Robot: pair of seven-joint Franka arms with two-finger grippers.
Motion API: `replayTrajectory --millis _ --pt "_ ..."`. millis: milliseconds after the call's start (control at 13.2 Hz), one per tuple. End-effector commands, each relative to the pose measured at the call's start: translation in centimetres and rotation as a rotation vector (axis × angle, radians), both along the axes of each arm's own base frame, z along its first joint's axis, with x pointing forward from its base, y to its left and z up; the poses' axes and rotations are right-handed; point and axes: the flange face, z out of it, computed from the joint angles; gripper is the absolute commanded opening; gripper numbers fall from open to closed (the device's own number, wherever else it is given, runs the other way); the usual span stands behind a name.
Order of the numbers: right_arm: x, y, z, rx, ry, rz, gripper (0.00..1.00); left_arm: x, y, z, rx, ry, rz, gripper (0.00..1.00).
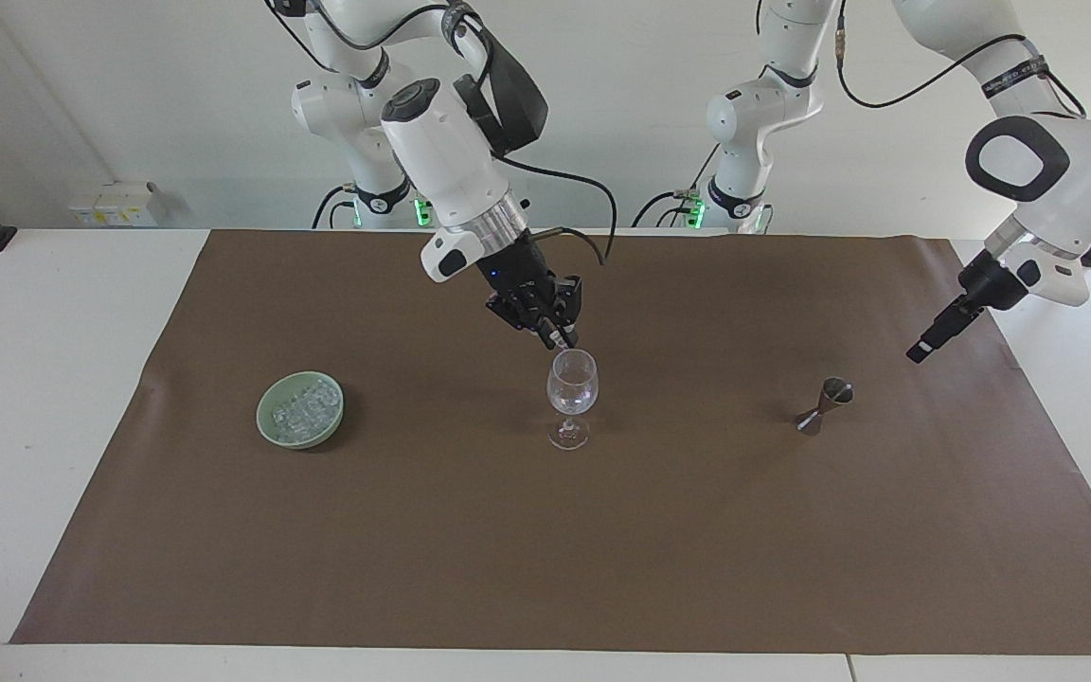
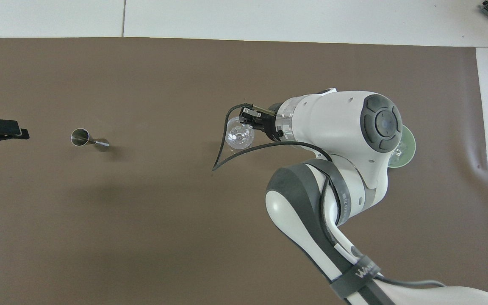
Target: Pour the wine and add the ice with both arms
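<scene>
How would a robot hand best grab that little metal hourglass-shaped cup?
Probably at the narrow waist of the metal cup. It stands upright on the brown mat, so coming straight down from above, fingers either side of the waist, looks easiest. The open left gripper hangs closest to it.

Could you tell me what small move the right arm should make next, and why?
Probably open the right gripper: its shut fingers hang just above the rim of the wine glass, apparently pinching an ice cube, so releasing should drop it into the cup. The left gripper waits near the jigger.
</scene>
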Motion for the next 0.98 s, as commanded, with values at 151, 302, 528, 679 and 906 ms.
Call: replayTrajectory --millis 151,302,528,679,906 --pt "-0.7 1.7 -0.4 -0.002 -0.003 -0.009 0.0 -0.9 -4.6 3.5 0.109 0.044 -0.163 1.0" --pt "-0.7 1.7 -0.4 -0.002 -0.002 -0.01 0.0 -1.3 -5.8 5.2 0.138 0.067 -0.201 1.0" --pt "-0.7 1.5 -0.8 -0.008 0.004 -0.012 0.17 -2.3 -7.4 7.0 0.17 0.066 -0.264 1.0" --pt "-0.7 1.5 -0.6 -0.006 0.001 -0.012 0.25 -3.3 -6.0 8.3 0.172 0.053 -0.321 1.0" --pt "-0.7 1.5 -0.8 -0.008 0.004 -0.012 0.43 -4.3 -5.6 11.6 0.164 0.053 -0.332 1.0"
